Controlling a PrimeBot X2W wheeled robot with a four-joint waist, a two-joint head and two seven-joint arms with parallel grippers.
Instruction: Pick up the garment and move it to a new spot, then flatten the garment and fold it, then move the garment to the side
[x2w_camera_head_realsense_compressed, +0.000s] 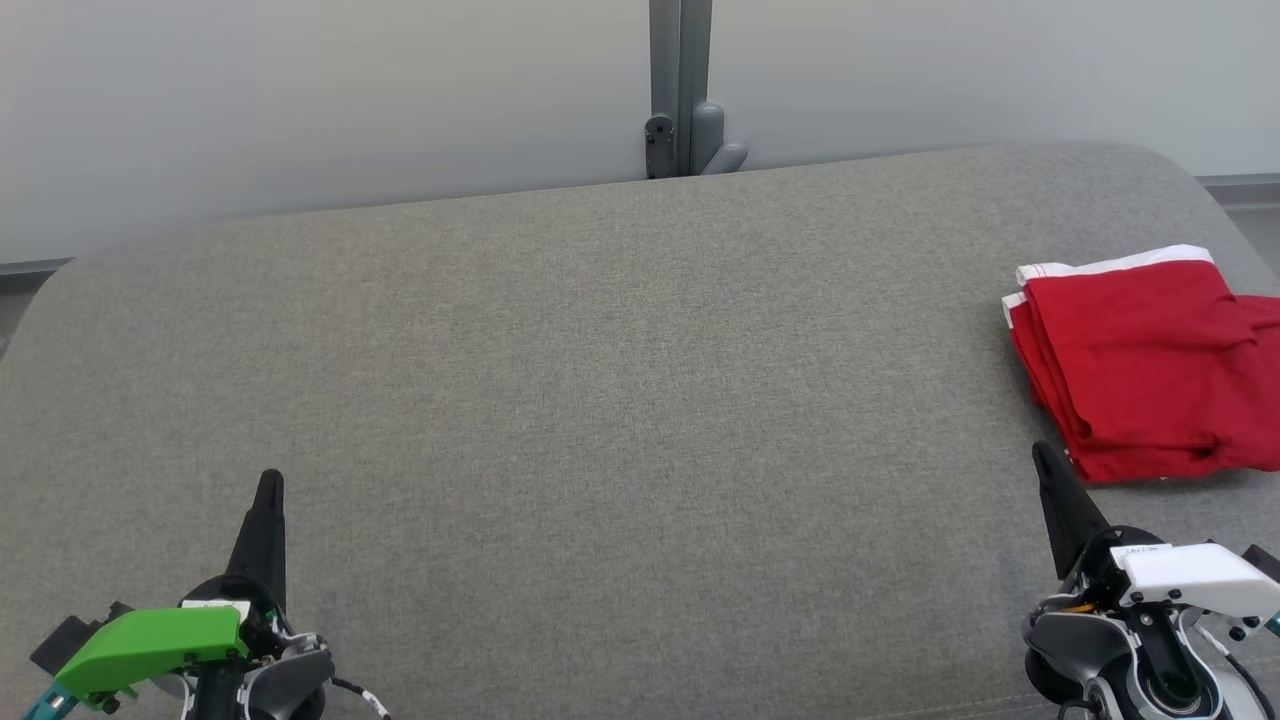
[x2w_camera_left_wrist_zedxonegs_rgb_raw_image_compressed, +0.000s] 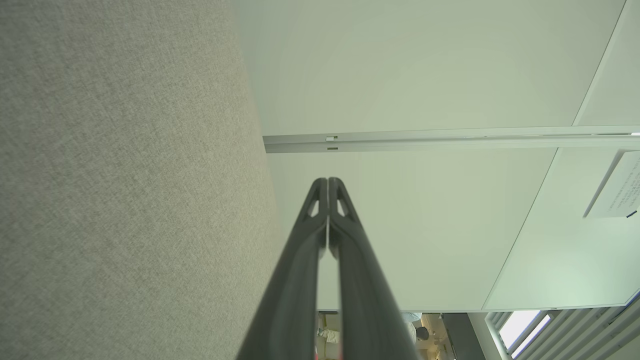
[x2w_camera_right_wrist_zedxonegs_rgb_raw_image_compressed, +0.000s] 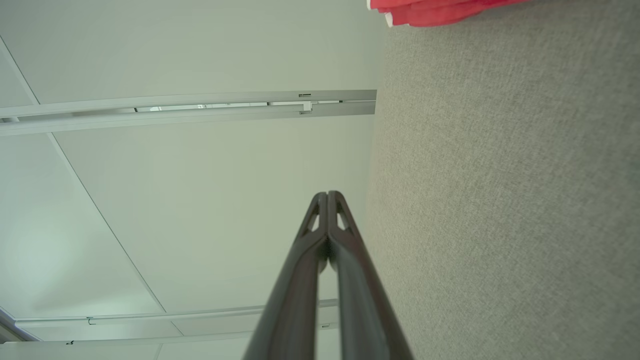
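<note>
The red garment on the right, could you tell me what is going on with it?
Nothing is holding it. The red garment lies folded near the right edge of the grey fabric surface. The left gripper and the right gripper are both shut and empty at the near side, the right one just short of the garment.

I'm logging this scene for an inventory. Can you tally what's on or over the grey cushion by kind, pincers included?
red garment: 1
pincers: 2 (left pincer, right pincer)
Total: 3
</note>
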